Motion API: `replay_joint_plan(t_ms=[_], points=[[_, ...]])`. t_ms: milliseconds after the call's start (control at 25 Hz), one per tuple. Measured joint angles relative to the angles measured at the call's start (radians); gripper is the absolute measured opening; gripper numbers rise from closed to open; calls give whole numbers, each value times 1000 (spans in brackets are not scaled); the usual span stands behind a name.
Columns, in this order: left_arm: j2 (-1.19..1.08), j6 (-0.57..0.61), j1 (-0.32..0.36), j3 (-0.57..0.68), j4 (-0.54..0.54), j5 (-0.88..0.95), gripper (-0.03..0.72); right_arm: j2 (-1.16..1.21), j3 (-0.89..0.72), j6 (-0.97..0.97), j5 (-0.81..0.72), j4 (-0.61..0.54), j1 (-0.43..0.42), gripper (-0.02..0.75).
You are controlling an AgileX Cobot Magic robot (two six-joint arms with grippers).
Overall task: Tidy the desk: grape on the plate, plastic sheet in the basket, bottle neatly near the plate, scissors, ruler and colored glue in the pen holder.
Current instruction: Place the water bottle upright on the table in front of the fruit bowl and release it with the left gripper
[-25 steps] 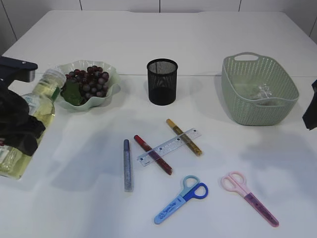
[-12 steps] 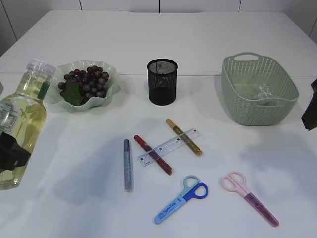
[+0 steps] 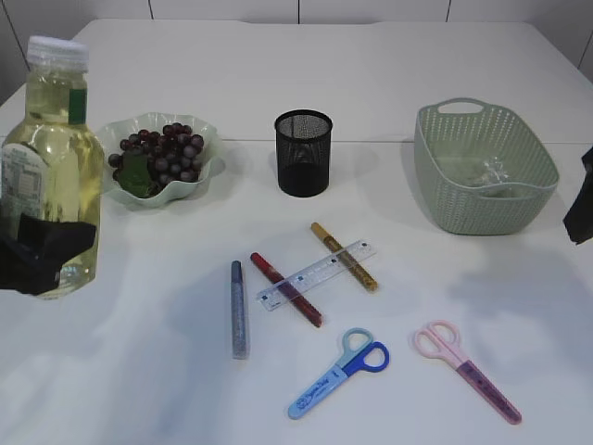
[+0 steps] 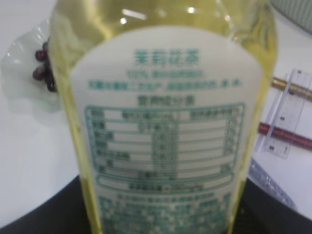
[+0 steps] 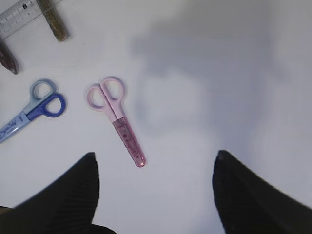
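My left gripper (image 3: 44,252) is shut on the bottle (image 3: 51,148) of yellow liquid, which stands upright at the far left beside the plate (image 3: 209,141) of grapes (image 3: 167,153). The bottle's label (image 4: 163,122) fills the left wrist view. Mid-table, a clear ruler (image 3: 320,274) lies across the gold (image 3: 345,256) and red glue sticks (image 3: 285,288), with a silver one (image 3: 239,309) to their left. Blue scissors (image 3: 338,373) and pink scissors (image 3: 466,370) lie in front. My right gripper (image 5: 156,156) hangs open above the table, just beyond the pink scissors (image 5: 117,119).
The black mesh pen holder (image 3: 303,153) stands at centre back. The green basket (image 3: 486,167) at the right holds a crumpled plastic sheet (image 3: 491,174). Part of my right arm (image 3: 582,199) shows dark at the right edge.
The bottle, tilted low at the left edge earlier, has been swung upright and raised by my left gripper. The right arm has not moved.
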State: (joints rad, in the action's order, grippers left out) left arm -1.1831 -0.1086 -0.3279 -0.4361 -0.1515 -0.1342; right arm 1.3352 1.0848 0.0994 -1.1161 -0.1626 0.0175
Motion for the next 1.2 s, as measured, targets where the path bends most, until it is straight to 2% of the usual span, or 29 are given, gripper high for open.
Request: replay_joint_plan(t_ms=[240,560,920,1200], points=[[-69,0,0,2,-4,-248,435,0,0,0,0,-1,0,563],[-161,0,0,2,-9,-438,435,0,0,0,0,-1,0,564],[-380,1,0,2,-13,-869,435,0,0,4,-2,1,0,563],[-532,1,0,-10,32,-926,435,0,0,4,0,22,0,563]])
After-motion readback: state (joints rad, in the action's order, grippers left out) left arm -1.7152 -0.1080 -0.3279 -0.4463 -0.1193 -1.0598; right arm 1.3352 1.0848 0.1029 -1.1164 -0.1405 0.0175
